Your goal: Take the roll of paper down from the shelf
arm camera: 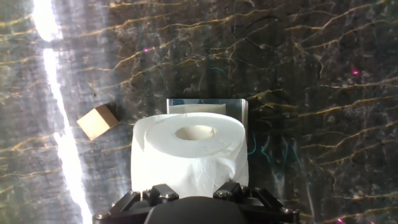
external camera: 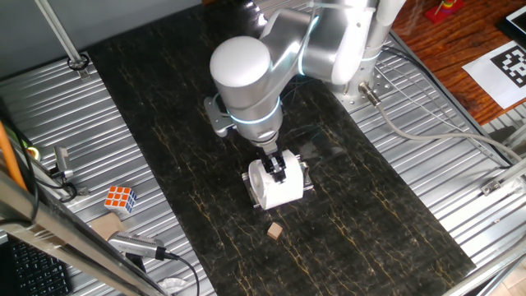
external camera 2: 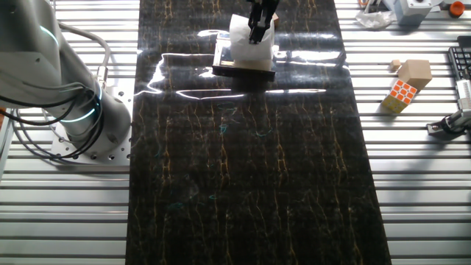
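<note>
One fixed view: a dark marbled tabletop (external camera: 362,205) with gold veining, flanked by ribbed metal decking (external camera: 115,140). The arm (external camera: 246,78) stands over the roll (external camera: 275,187), which sits on the shelf (external camera: 307,182) near the table's middle; the gripper (external camera: 274,167) is down on the roll's top. A wooden cube (external camera: 274,231) lies on the tabletop just beside the shelf, apart from it. A colour puzzle cube (external camera: 120,198) rests on the decking off one long edge. The other fixed view: the roll (external camera 2: 243,43) and shelf (external camera 2: 243,68) are close to the far edge, the gripper (external camera 2: 258,29) against the roll; strong glare crosses the tabletop (external camera 2: 250,177); the wooden cube is partly hidden here. Hand view: the roll (arm camera: 189,155) lies on its side, core hole facing sideways, over the shelf (arm camera: 236,107); the wooden cube (arm camera: 97,121) is beside it. The fingertips show at the bottom edge, against the roll; whether the jaws grip the roll cannot be told.
</note>
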`<state>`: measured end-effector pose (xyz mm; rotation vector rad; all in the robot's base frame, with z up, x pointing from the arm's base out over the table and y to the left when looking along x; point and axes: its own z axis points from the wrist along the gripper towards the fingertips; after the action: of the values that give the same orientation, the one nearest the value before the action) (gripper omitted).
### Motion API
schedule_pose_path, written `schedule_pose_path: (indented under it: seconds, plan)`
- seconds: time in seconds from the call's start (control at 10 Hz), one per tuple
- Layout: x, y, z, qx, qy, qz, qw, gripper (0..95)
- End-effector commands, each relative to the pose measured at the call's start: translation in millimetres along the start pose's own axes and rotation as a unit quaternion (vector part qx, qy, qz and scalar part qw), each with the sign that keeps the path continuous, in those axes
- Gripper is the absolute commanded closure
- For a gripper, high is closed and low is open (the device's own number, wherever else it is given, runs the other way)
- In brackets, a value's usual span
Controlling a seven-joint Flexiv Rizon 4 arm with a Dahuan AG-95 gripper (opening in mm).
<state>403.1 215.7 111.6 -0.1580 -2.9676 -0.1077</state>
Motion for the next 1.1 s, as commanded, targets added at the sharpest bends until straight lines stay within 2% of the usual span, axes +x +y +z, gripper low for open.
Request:
schedule_pose_path:
  seconds: [0.1,0.4,0.6,0.8,0.9,1.1]
  plan:
    - [-1.3,1.2,0.9,0.000,0.009,0.001,1.0000,95.0]
    - [-1.3,1.2,0.9,0.000,0.006,0.002,1.0000,95.0]
    - [-3.0,0.8,1.6,0.002,-0.001,0.003,1.0000,95.0]
    - [-13.2,-0.8,3.1,0.003,-0.006,0.001,1.0000,95.0]
    - [-26.3,-1.8,3.6,0.003,-0.008,0.001,1.0000,95.0]
    - [-40.1,-1.2,1.8,0.000,-0.006,0.001,1.0000,95.0]
